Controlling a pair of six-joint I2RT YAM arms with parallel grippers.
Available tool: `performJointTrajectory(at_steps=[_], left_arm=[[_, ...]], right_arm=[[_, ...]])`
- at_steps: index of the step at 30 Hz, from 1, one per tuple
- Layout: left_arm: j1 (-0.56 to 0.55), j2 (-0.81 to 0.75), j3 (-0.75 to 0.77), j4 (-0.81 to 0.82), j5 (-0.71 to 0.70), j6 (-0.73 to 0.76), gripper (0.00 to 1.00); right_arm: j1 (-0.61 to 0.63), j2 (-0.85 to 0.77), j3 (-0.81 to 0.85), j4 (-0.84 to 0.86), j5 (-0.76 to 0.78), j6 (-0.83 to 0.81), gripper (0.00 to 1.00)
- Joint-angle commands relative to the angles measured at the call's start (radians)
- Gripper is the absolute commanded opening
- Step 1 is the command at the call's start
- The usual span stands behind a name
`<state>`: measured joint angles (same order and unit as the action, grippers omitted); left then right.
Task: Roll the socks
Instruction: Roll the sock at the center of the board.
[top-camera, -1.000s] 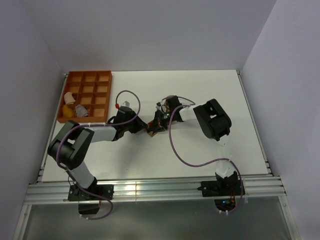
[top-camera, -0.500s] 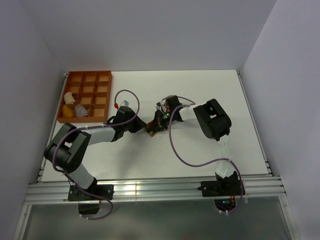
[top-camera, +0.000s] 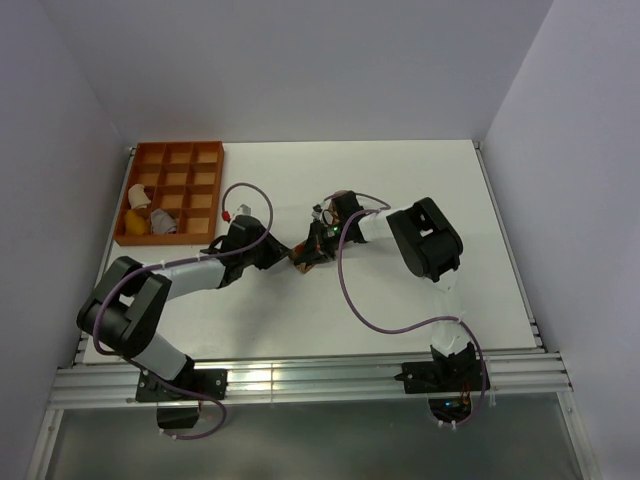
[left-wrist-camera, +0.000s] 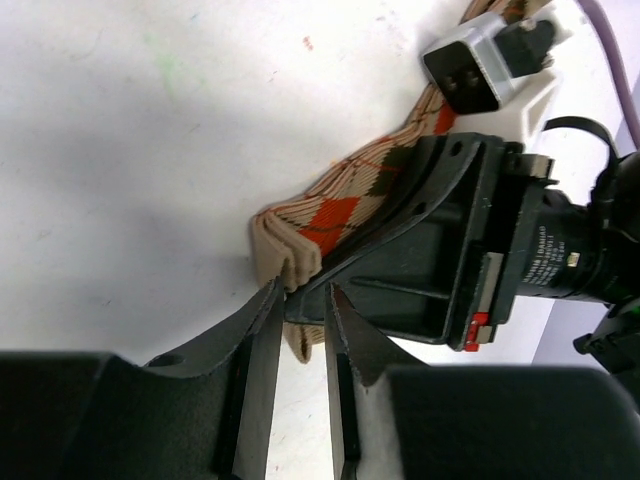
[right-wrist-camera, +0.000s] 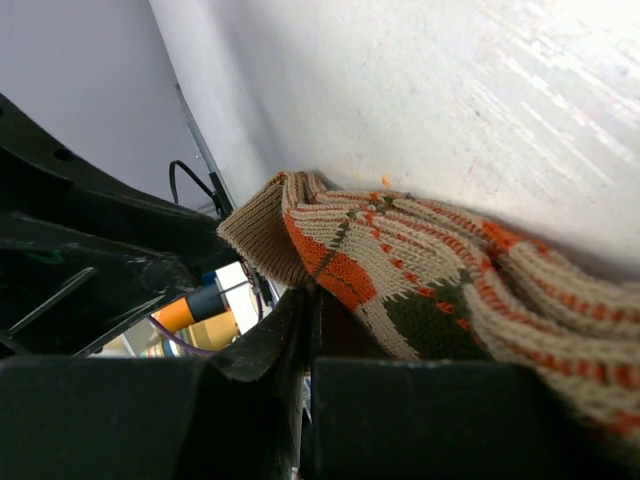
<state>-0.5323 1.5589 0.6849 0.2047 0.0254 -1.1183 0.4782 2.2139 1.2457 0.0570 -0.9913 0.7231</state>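
A tan sock with orange and dark argyle diamonds (top-camera: 303, 260) lies bunched in the middle of the table, and both grippers meet at it. In the left wrist view its folded cuff (left-wrist-camera: 290, 250) rests against my left gripper (left-wrist-camera: 304, 293). The left jaws stand a narrow gap apart, closed round the sock's edge and the tip of a right finger. My right gripper (right-wrist-camera: 308, 300) is shut, and the argyle sock (right-wrist-camera: 400, 270) rises from its pinched tips. From above the left gripper (top-camera: 288, 254) and the right gripper (top-camera: 312, 248) almost touch. I can make out only this one sock.
An orange compartment tray (top-camera: 170, 160) stands at the back left with pale rolled items (top-camera: 145, 215) in its left cells. The right arm's black housing (left-wrist-camera: 450, 260) and a grey connector (left-wrist-camera: 470, 70) crowd the sock. Purple cables (top-camera: 350, 290) loop over the table.
The left arm's elbow and base link have swung left and toward the near edge while its gripper stays at the sock. The right arm and the sock have not moved.
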Motion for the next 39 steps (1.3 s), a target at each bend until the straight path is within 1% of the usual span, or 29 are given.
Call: performJointTrajectory(at_steps=[1, 9, 19, 33, 39], left_arm=[[-0.011, -0.033, -0.005, -0.010, -0.021, -0.029, 0.29], [-0.029, 0.047, 0.031, 0.012, -0.008, -0.028, 0.29], [-0.032, 0.053, 0.045, 0.005, -0.021, -0.017, 0.29], [-0.032, 0.096, 0.085, -0.007, -0.021, -0.012, 0.27], [-0.032, 0.133, 0.100, -0.022, -0.021, -0.017, 0.27]], right_arm=[[-0.006, 0.036, 0.017, -0.048, 0.108, -0.039, 0.00], [-0.004, 0.035, 0.020, -0.049, 0.112, -0.045, 0.00], [-0.004, 0.040, 0.024, -0.049, 0.108, -0.044, 0.00], [-0.004, 0.041, 0.024, -0.049, 0.114, -0.050, 0.00], [-0.006, 0.043, 0.028, -0.079, 0.120, -0.056, 0.00]])
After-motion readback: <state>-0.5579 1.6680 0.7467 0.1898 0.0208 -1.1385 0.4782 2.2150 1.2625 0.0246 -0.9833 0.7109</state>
